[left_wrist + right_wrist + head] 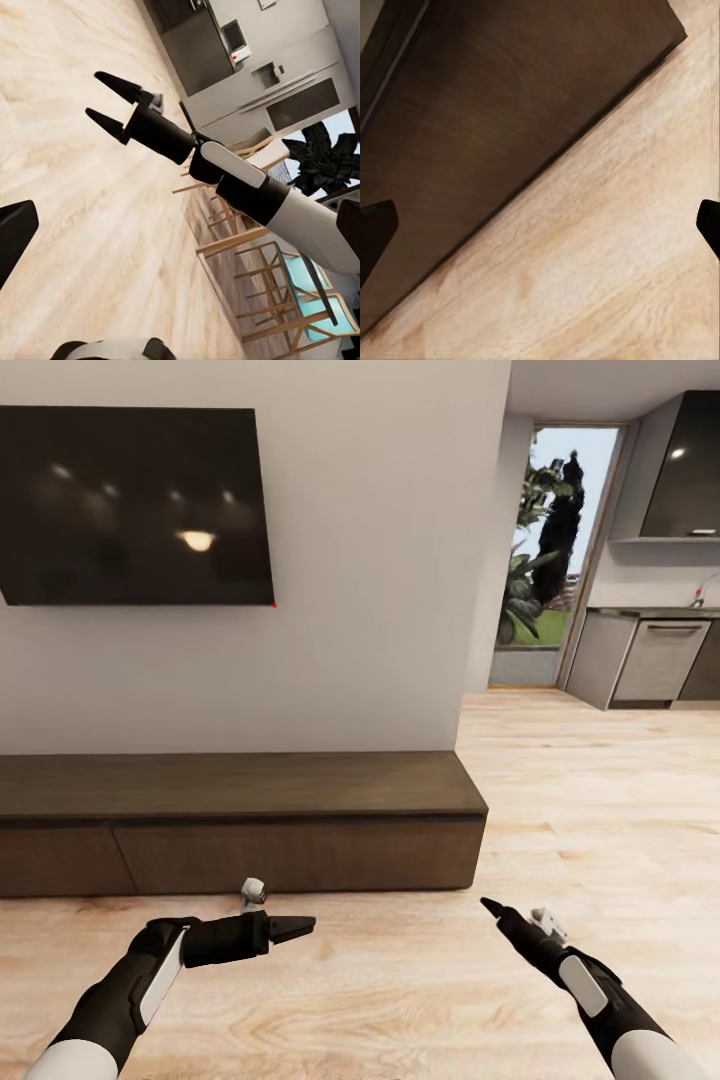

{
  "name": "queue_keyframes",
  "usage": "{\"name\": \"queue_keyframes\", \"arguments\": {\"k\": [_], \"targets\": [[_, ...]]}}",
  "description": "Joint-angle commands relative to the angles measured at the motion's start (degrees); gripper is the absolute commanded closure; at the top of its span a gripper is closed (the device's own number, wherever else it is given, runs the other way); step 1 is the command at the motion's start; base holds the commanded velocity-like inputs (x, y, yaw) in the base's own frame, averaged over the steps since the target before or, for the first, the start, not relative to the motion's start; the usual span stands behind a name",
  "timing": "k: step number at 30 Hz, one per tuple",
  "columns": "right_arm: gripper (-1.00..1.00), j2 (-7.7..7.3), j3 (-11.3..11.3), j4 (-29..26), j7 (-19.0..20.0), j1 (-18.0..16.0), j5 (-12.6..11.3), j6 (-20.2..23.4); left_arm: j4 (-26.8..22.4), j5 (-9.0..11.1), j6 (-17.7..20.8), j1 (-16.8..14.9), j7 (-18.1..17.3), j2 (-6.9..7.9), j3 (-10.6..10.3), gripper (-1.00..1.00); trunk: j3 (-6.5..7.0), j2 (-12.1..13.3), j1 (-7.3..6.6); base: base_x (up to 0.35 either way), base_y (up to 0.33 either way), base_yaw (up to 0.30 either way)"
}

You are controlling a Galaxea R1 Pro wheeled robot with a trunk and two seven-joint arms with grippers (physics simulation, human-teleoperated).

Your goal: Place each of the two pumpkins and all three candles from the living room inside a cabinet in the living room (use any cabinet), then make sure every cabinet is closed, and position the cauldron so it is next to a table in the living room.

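The cabinet [240, 815] is lying straight ahead of both arms, a long low dark wooden unit running left to right along the white wall under the television [135, 505], its long axis crossing the robot's line of sight. Both hands are hanging low over the wood floor [420, 980] just short of its front. The left hand [297, 928] is pointing sideways toward the right, along the cabinet's length rather than at it, and is sitting nearer the seam between two fronts; its fingers are wide apart, one hiding the other in the head view, and it is holding nothing. The right hand [111, 100] is pointing forward and inward at the cabinet's right end, with its two fingers parted and nothing between them; in its own wrist view the cabinet [510, 112] is filling the space just ahead. By my judgement the left arm is the better placed for pulling a front open, once turned to face it. Counting: one cabinet, two fronts visible and both shut, two empty hands, and no pumpkins, candles or cauldron in sight here, but a table with chairs in the left wrist view.
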Motion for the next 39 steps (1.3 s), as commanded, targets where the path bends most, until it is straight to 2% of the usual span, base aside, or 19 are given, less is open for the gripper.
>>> {"name": "queue_keyframes", "arguments": {"k": [1,3,7,9,12,14,15,19,25,35,39], "targets": [[-1.00,0.05,-0.33,-0.03,0.14,-0.03,-0.40,-0.15,0.00,0.38,0.58,-0.03,0.01,0.06,-0.18,-1.00,-0.24,-0.44,0.21,0.000,0.000,0.000],[-1.00,0.16,-0.33,-0.02,0.31,-0.03,-0.45,-1.60,0.05,0.38,0.59,-0.03,0.01,0.06,-0.18,-1.00,-0.60,-1.24,0.65,0.000,0.000,0.000],[-1.00,0.28,-0.26,0.13,0.56,-0.03,-0.69,-5.21,0.08,0.38,0.59,-0.03,0.01,0.05,-0.18,-1.00,-1.49,-1.29,0.76,0.000,0.000,0.000],[-1.00,0.25,-0.15,0.32,1.58,-0.03,-2.14,-5.28,0.09,0.38,0.59,-0.03,0.01,0.05,-0.18,-1.00,-1.93,-1.32,0.81,0.000,0.000,0.000],[-1.00,0.22,-0.06,0.58,5.53,-0.03,-4.33,-4.41,0.09,0.38,0.59,-0.03,-0.04,0.05,-0.18,-1.00,-2.59,-1.36,0.88,0.000,0.000,0.000],[-1.00,0.15,-0.03,0.80,9.82,-0.03,-5.36,-3.26,0.09,0.38,0.59,-0.03,-0.06,0.05,-0.18,-1.00,-3.04,-1.39,0.94,0.000,0.000,0.000],[-1.00,0.12,-0.07,1.03,13.02,-0.03,-5.78,-1.68,0.09,0.40,0.59,-0.03,-0.15,0.05,-0.18,-1.00,-3.26,-1.40,0.96,0.000,0.000,0.000],[-1.00,0.24,-0.17,1.21,17.72,-0.03,-7.64,3.33,0.09,0.38,0.59,-0.03,-1.32,0.05,-0.18,-1.00,-4.14,-1.46,1.06,0.000,0.000,0.000],[-1.00,0.12,-0.34,1.13,17.55,-0.03,-11.41,5.63,0.09,0.38,0.59,-0.03,-2.30,0.05,-0.18,-1.00,-5.47,-1.54,1.22,0.000,0.000,0.000],[-1.00,-0.01,-0.36,0.71,17.76,-0.03,-16.96,5.56,0.09,0.38,0.59,-0.03,-2.38,0.05,-0.18,-1.00,-7.69,-1.67,1.48,0.000,0.000,0.000],[-1.00,0.09,-0.35,0.70,17.92,-0.03,-17.73,5.40,0.09,0.38,0.59,-0.03,-2.38,0.05,-0.18,-1.00,-8.57,-1.72,1.58,0.000,0.000,0.000]]}}
